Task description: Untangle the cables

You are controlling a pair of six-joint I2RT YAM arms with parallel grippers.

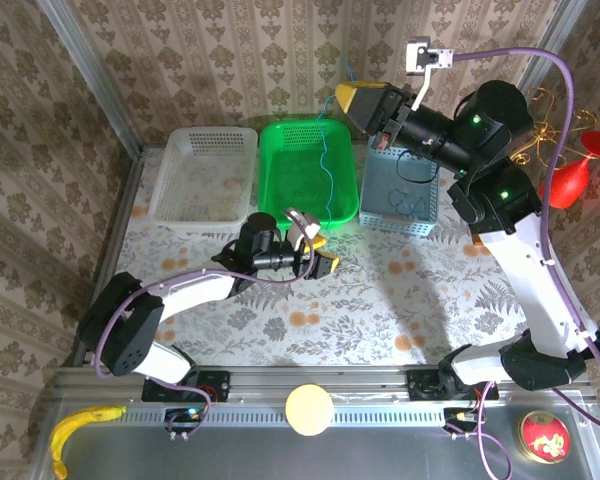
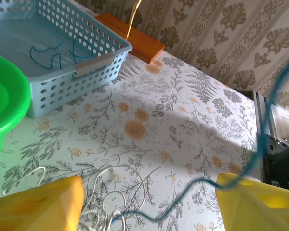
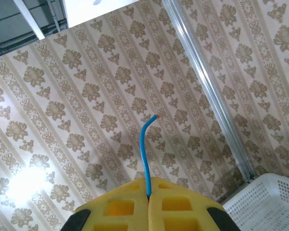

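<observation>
White basket [image 1: 208,134], green basket [image 1: 285,175] and blue basket [image 1: 395,218] stand side by side on the table [image 1: 380,300]

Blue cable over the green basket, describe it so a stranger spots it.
At the table's far edge sits a green basket, the middle of three. A thin blue cable drops across it from the right end effector. Unlike the pale cables on the table, it hangs in air.

The table [image 1: 410,300], spread with a fern-and-flower cloth, carried three perforated baskets in a row along its far side: a white basket [image 1: 200,185], a green basket [image 1: 280,180] and a blue basket [image 1: 395,222]. Loose loops of a cream cable [image 2: 106,202] lay on the cloth near the green basket. An orange block [image 2: 135,41] sat just right of the blue basket.
</observation>
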